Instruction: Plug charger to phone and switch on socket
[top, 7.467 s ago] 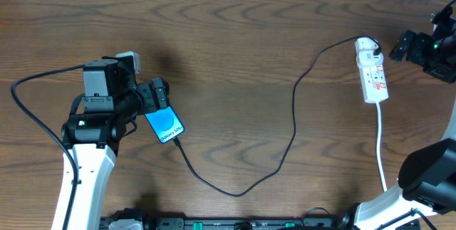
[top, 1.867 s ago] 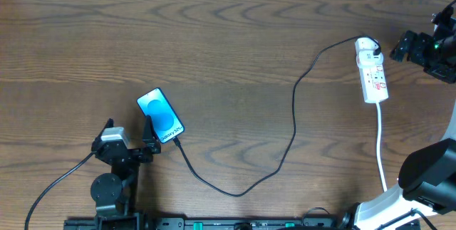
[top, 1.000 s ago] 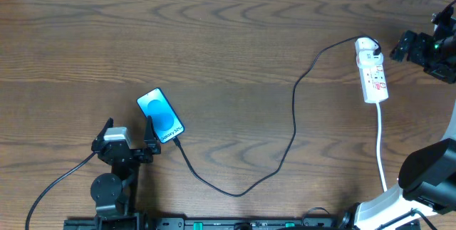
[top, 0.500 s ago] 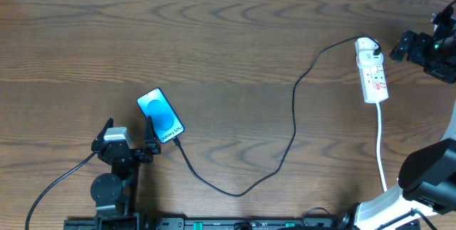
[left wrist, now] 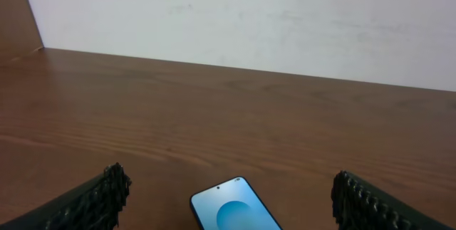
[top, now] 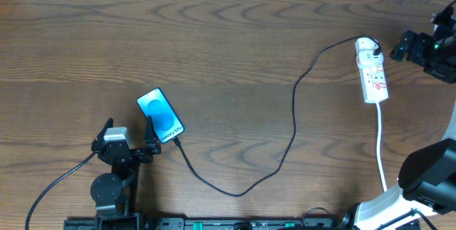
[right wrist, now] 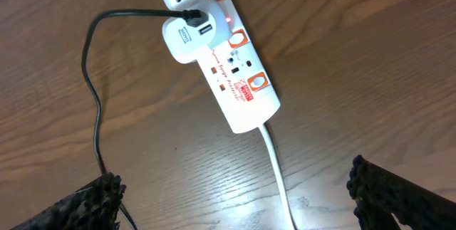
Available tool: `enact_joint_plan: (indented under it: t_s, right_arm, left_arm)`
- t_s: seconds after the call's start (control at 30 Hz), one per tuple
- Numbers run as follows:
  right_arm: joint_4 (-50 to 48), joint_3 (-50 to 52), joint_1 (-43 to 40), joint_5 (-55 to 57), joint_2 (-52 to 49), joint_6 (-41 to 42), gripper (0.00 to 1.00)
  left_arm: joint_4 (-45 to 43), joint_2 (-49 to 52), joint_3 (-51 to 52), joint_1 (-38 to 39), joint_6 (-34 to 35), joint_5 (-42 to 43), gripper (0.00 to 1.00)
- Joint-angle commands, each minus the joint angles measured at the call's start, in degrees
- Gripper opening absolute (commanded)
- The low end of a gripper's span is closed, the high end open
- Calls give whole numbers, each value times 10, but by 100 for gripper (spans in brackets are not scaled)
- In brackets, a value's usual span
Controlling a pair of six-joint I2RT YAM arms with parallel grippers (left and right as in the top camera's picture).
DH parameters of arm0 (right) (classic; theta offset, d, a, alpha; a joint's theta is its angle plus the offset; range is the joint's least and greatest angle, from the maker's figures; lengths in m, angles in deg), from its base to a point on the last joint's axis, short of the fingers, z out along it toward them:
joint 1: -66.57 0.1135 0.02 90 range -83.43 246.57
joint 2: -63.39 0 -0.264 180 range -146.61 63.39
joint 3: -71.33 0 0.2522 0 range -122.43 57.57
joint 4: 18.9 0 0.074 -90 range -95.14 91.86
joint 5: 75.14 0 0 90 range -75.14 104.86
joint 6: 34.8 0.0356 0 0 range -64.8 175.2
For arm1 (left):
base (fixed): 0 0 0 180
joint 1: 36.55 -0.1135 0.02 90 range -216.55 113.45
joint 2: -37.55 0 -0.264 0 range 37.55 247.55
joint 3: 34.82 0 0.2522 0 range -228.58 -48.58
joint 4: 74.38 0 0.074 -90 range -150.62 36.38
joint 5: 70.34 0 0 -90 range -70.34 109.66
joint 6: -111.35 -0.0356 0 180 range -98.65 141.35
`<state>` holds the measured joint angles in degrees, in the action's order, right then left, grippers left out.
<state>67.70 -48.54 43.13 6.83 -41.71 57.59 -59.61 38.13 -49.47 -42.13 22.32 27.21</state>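
The phone point(top: 160, 116) lies flat on the table with its blue screen up, and also shows in the left wrist view point(left wrist: 231, 207). The charger point(top: 294, 116), a thin black cable, meets the phone's near end and loops across to a white adapter point(right wrist: 182, 38) in the socket point(top: 372, 70). In the right wrist view the socket point(right wrist: 231, 70) shows a small red glow beside the adapter. My left gripper point(top: 128, 129) point(left wrist: 229, 181) stands open just short of the phone, touching nothing. My right gripper point(top: 403, 45) point(right wrist: 234, 175) hangs open beside the socket and above it, empty.
The strip's white cord point(top: 381, 144) point(right wrist: 274, 166) runs toward the table's near edge. A white wall point(left wrist: 249, 23) borders the far side of the table. The right arm's base point(top: 420, 180) stands at the near right corner.
Since the earliest frame my left arm has drawn back from over the phone to just short of it. Nothing has moved over the last two seconds.
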Motion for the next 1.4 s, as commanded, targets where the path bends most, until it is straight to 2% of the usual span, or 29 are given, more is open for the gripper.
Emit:
enact_joint_plan:
  t_s: [0.0, 0.4, 0.7, 1.1, 1.17, 1.37]
  right_arm:
    - [0, 0, -2, 2, 7, 6, 99]
    - [-1, 0, 0, -21, 7, 8, 99]
    - [-89, 30, 47, -43, 17, 8, 99]
    - [-395, 335, 122, -44, 151, 10, 99]
    - [-474, 408, 131, -44, 187, 30, 99]
    - [-630, 538, 146, -44, 261, 68, 99]
  left_arm:
    - [24, -2, 7, -2, -12, 23, 93]
    - [24, -2, 7, -2, -12, 23, 93]
    - [24, -2, 7, -2, -12, 23, 93]
    - [24, -2, 7, -2, -12, 23, 93]
    - [24, -2, 7, -2, -12, 23, 93]
    - [24, -2, 7, -2, -12, 23, 93]
